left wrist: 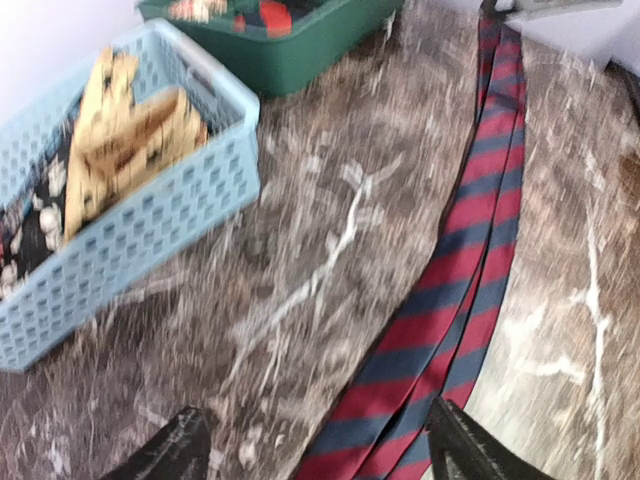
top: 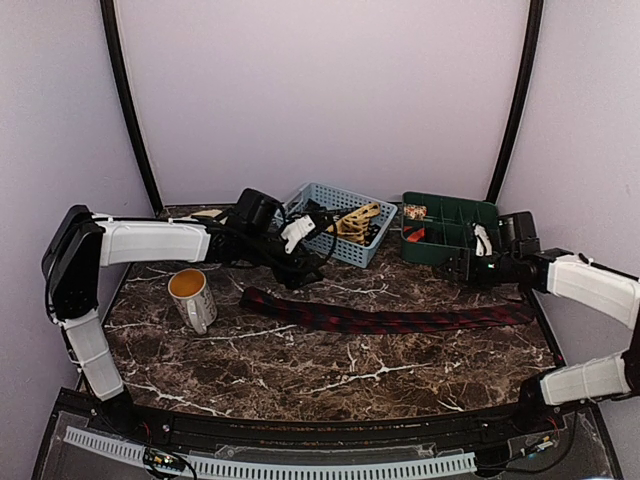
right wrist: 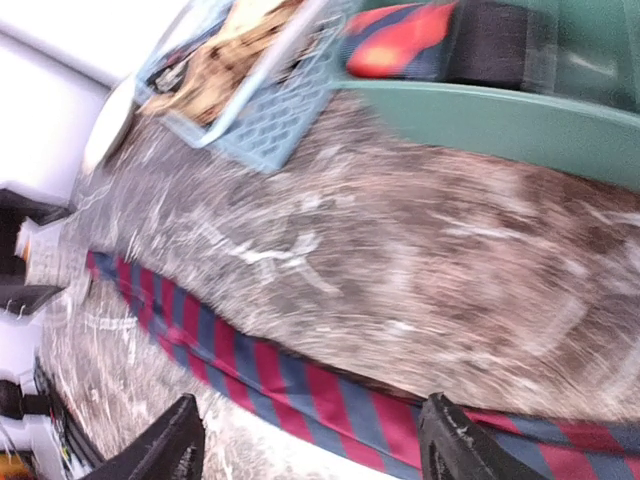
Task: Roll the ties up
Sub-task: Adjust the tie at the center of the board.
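A dark tie with red diagonal stripes lies stretched flat across the marble table, its wide end at the left. My left gripper hovers above and behind that wide end. In the left wrist view it stands open, and the striped tie runs between its fingertips untouched. My right gripper hangs over the tie's narrow end by the green bin. It is open too, with the tie passing below it. Tan-gold ties lie in the blue basket.
A blue basket and a green compartment bin stand at the back; the bin holds a red and dark rolled piece. A white mug with an orange inside stands left of the tie's wide end.
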You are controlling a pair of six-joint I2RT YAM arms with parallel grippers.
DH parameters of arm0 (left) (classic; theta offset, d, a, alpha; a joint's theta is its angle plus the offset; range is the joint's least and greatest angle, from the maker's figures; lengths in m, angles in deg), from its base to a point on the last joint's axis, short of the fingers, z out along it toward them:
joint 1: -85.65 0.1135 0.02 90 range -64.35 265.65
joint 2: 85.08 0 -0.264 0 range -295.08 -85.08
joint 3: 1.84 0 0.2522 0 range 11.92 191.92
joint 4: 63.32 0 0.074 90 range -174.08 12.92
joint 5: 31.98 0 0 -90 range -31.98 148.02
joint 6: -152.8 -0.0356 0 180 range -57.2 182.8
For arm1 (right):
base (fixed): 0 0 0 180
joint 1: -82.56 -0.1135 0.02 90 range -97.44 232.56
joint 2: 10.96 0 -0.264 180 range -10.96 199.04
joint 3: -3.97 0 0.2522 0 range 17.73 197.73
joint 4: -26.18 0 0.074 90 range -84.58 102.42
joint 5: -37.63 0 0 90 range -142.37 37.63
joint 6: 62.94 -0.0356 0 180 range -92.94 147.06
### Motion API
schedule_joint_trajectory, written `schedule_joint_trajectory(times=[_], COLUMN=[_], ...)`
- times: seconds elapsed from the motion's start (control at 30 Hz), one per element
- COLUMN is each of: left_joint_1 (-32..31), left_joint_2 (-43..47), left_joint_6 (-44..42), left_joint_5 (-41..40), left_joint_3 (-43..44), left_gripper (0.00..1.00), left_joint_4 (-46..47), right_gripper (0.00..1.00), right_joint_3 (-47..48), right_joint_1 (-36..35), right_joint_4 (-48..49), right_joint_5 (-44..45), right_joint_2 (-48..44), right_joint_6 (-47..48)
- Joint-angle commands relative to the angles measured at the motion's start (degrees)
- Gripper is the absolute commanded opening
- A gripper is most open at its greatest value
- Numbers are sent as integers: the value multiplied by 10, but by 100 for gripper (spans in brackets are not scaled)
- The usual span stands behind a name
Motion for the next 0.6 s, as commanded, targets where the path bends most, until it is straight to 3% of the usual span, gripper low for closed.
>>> schedule_joint_trajectory(times=[0.0,0.13,0.3,0.57], left_joint_1=[29,38,45,49], left_joint_2=[-8,-30,-53,-110], left_joint_6=[-36,-55,-43,-42], left_joint_5=[-12,-56,-79,-83], left_joint_3=[-16,-5,-13,15], left_gripper=[74,72,71,52], left_joint_4=[-102,-169,-181,-196], right_gripper=[70,67,63,61], right_joint_3=[32,38,43,35], right_joint_1=[-59,-94,-121,-127], right_joint_4=[34,47,58,63], right_joint_5=[-22,-32,-45,-50], right_joint_2=[42,69,98,93], right_joint_6=[38,46,49,44])
